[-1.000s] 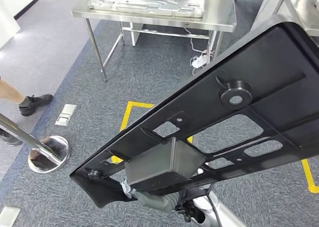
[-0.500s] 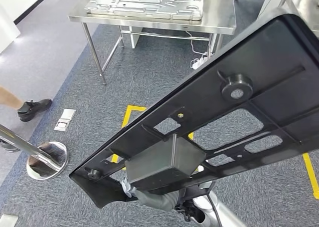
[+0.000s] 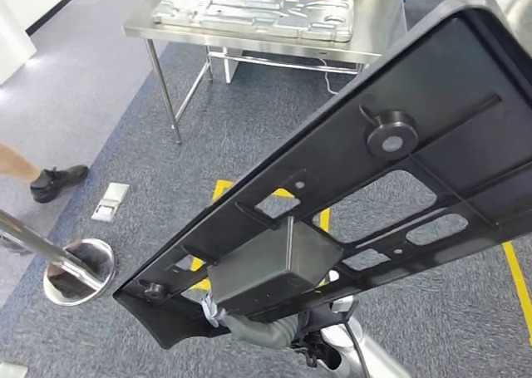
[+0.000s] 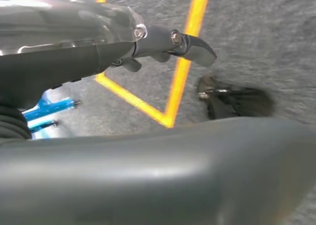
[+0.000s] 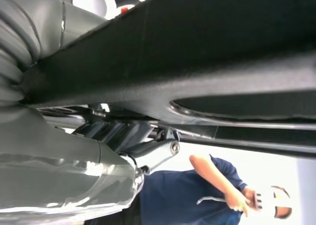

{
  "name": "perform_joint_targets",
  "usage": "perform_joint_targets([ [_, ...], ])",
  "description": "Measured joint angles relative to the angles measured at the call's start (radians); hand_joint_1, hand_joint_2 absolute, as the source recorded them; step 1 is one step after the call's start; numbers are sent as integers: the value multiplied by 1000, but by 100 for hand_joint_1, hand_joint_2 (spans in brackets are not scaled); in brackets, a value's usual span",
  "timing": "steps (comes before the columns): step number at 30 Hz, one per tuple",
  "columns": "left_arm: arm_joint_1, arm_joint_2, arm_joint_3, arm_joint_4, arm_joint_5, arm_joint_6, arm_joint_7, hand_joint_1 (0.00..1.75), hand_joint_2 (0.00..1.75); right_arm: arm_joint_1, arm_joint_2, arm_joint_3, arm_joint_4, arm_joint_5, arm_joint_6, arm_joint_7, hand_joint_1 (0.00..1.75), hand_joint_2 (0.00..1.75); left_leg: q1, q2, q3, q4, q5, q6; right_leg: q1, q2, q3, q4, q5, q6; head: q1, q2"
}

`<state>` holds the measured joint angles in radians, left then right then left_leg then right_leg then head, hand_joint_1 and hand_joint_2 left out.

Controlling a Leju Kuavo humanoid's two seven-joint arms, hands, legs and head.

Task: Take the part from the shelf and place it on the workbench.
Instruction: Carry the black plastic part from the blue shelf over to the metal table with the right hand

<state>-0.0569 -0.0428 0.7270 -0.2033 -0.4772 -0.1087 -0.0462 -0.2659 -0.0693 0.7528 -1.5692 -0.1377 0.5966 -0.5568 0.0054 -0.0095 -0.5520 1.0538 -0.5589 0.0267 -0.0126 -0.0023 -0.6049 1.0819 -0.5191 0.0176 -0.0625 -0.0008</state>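
Observation:
The part is a large black plastic panel [image 3: 352, 145] with cut-outs, a round boss and a box-shaped bulge. It hangs tilted across the head view, low end at the near left and high end at the far right. My left hand [image 3: 251, 326] grips it from beneath at the low end, where its grey ribbed cover shows under the bulge. Its dark fingers [image 4: 168, 39] reach over carpet in the left wrist view. My right hand [image 5: 74, 175] holds the panel's underside [image 5: 223, 37] in the right wrist view. The steel workbench [image 3: 263, 41] stands ahead at the top.
A grey moulded panel [image 3: 251, 12] lies on the workbench. Yellow floor tape [image 3: 518, 287] marks the carpet under the part. A chrome stand base [image 3: 78, 270], a floor socket [image 3: 110, 202] and a person's shoe [image 3: 60, 181] are at the left. A person in blue [image 5: 193, 195] stands near.
The whole picture has shifted: the workbench now sits lower and further right in the view, so the camera has moved. The panel stays in my hands at the same tilt.

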Motion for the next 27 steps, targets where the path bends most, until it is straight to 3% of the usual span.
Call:
perform_joint_targets([
  [2,-3,-1,0,0,0,0,0,0,175,-1,1,-1,-1,0,0,0,175,175,1,1,0,-2,-4,-10,5,2,8,-21,-10,-8,0,0],
  [5,-5,-1,0,0,0,-1,0,0,175,-3,5,-1,-2,0,0,0,175,175,3,2,-4,18,-23,-24,-5,1,20,-35,-13,-21,-1,0],
  [7,-5,-2,1,0,0,-1,-1,0,175,-6,8,-1,-3,0,0,0,175,175,6,3,-53,112,-64,-36,-9,-3,30,-40,-18,-28,-3,0],
  [9,-4,-1,1,0,0,-1,-2,0,175,-6,10,-1,-2,0,0,0,175,175,11,3,-127,229,-95,-45,-10,-4,38,-40,-26,-30,-4,0],
  [10,-2,-1,1,0,0,-1,-2,0,175,-5,10,-1,-2,0,0,0,175,175,13,3,-149,253,-87,-47,-10,-4,43,-40,-32,-28,-3,0],
  [11,0,-1,1,0,0,-1,-2,0,175,-5,11,-1,-2,0,0,0,175,175,15,3,-154,239,-58,-48,-11,-3,52,-40,-38,-26,-4,0],
  [12,1,-1,1,0,0,-1,-2,0,175,-5,12,-1,-2,0,0,0,175,175,16,3,-141,191,-14,-48,-13,-3,63,-40,-46,-23,-4,0],
  [14,1,-2,2,0,0,-2,-3,0,175,-6,13,-1,-1,0,0,0,175,175,14,4,-100,80,57,-44,-13,-2,82,-41,-60,-14,-4,0],
  [15,1,-2,2,0,0,-2,-3,0,175,-7,14,-1,-1,0,0,1,175,175,12,4,-85,42,67,-38,-12,-2,85,-41,-65,-9,-3,0],
  [20,2,-1,2,0,0,-2,-4,0,175,-10,16,-2,-3,0,0,3,175,175,8,4,-63,5,46,-4,-12,-2,87,-35,-84,18,-3,0],
  [22,0,-1,2,0,0,-3,-4,0,175,-10,16,-2,-3,0,1,3,175,175,9,5,-50,-2,41,9,-11,-1,43,59,-128,20,-2,0],
  [24,-1,-1,2,0,0,-4,-4,0,175,-7,15,-3,-2,0,1,3,175,175,6,5,-41,-2,33,17,-10,0,-37,191,-171,19,-2,0],
  [25,-1,-1,2,0,0,-4,-4,0,175,-5,14,-3,-2,0,1,3,175,175,3,5,-36,-2,28,19,-10,0,-66,228,-169,18,-2,0],
  [26,0,-1,2,0,-1,-4,-4,0,175,-3,14,-3,-1,0,1,3,175,175,2,4,-29,-2,23,20,-9,0,-77,226,-146,17,-2,0],
  [27,1,-1,2,0,-1,-4,-4,0,175,-2,14,-4,-1,0,1,3,175,175,0,3,-20,-2,17,18,-7,0,-70,187,-104,13,-2,0],
])
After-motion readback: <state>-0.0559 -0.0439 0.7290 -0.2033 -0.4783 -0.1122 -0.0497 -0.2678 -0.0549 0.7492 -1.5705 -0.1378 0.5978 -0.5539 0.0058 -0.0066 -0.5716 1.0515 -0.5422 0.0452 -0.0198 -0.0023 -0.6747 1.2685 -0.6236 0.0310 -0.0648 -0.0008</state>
